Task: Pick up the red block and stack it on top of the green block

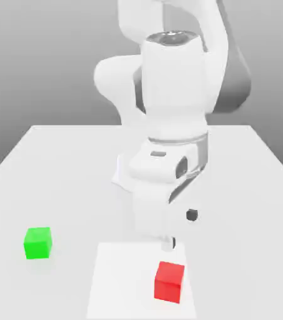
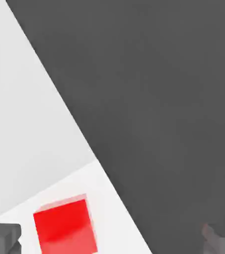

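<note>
Pale worktop (image 1: 243,187) under a grey backdrop, and you've got the red block (image 1: 169,282) sitting on a bright white square (image 1: 125,281), over toward the exterior view's right side of that square. It's resting flat, turned a little, nothing gripping it. Right by it, up above and behind in the exterior view, hangs your gripper (image 1: 181,230), jaws spread wide, nothing between them! Hand view has the red block off to one side, nearer one fingertip (image 2: 2,239) than the other, so you're not centred over it. Moving outward, there's the green block (image 1: 38,243), on the worktop toward the exterior view's left, off the white square and well apart from the red one. Behind it all, your white arm (image 1: 175,87) reaches down from above.
</note>
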Robot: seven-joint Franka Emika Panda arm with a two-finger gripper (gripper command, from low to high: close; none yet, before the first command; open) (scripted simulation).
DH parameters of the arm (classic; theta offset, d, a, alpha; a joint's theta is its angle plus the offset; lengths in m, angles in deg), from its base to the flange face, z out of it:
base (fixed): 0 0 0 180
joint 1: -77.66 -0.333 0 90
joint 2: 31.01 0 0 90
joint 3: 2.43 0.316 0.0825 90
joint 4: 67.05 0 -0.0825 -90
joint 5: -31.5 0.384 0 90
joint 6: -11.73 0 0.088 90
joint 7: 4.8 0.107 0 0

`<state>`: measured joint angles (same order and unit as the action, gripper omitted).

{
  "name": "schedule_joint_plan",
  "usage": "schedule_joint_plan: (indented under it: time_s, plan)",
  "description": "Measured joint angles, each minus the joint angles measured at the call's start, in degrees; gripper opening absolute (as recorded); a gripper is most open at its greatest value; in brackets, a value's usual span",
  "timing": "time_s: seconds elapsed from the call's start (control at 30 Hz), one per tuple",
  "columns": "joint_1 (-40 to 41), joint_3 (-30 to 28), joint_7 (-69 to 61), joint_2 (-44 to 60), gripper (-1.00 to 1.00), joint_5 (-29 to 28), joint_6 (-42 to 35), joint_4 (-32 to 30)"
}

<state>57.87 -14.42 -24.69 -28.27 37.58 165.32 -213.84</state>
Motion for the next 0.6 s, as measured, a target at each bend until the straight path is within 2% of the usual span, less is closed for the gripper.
schedule_joint_plan:
  time_s: [0.1, 0.23, 0.27, 0.47, 0.6]
  plan:
    - [0.39, 0.50, -4.86, 5.26, 0.00, -1.28, 2.99, -1.28]
    - [2.31, 3.22, -8.43, 13.36, 0.00, 2.02, 9.46, -0.36]
    - [3.09, 4.21, -9.18, 15.42, -1.00, 3.00, 11.12, -0.05]
    - [3.53, 4.73, -9.50, 16.43, -1.00, 3.41, 11.81, 0.11]
    - [2.12, 2.71, -7.34, 10.99, -1.00, 0.44, 7.40, -0.76]
